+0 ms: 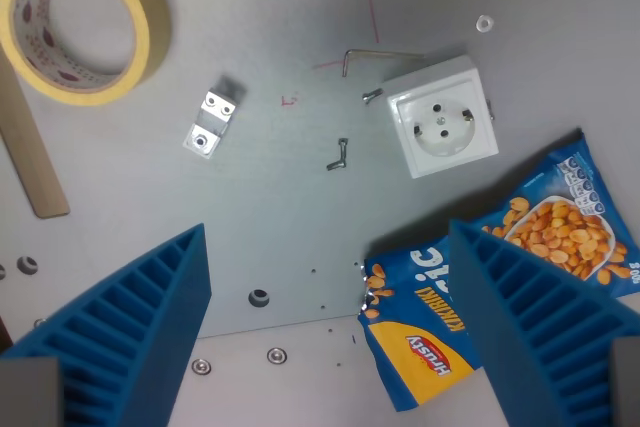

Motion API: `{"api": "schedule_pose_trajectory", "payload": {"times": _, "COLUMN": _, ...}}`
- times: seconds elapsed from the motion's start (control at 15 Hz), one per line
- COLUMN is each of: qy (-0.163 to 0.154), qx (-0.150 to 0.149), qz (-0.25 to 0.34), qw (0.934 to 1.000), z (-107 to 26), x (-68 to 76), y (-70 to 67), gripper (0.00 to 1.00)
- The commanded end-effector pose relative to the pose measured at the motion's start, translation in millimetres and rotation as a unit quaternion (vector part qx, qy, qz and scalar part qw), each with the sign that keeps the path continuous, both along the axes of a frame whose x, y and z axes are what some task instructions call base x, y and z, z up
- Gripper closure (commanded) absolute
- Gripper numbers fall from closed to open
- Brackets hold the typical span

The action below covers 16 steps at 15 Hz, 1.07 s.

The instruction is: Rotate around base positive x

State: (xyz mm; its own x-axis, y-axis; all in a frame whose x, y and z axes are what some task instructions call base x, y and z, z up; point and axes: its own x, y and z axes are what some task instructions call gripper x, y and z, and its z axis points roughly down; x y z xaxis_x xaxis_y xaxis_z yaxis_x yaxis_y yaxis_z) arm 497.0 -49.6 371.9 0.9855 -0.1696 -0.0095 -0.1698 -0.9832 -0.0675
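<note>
In the wrist view my gripper point(330, 327) looks straight down at a grey metal table point(270, 197). Its two blue ribbed fingers point(120, 337) stand wide apart at the lower left and lower right, with nothing between them. The right finger point(545, 332) partly covers a blue bag of peanuts point(430, 332) lying flat on the table. A white wall socket point(440, 117) sits up and to the right of centre.
A roll of yellow tape point(80, 22) lies at the top left with a wooden stick below it. A small metal bracket point(213, 125), a small screw point(338, 154) and an Allen key point(375, 57) lie near the middle. Bolt holes point(259, 297) dot the plate.
</note>
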Motion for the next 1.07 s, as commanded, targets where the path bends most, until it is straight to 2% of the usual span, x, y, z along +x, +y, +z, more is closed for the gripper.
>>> {"api": "schedule_pose_trajectory", "payload": {"times": 0.07, "qy": 0.001, "qx": 0.092, "qz": 0.007, "qw": 0.9958, "z": 2.3, "x": -1.0, "y": -4.4, "gripper": 0.0}}
{"api": "schedule_pose_trajectory", "payload": {"times": 1.07, "qy": 0.003, "qx": 0.191, "qz": 0.006, "qw": 0.9817, "z": 2.3, "x": -1.0, "y": -4.4, "gripper": 0.0}}
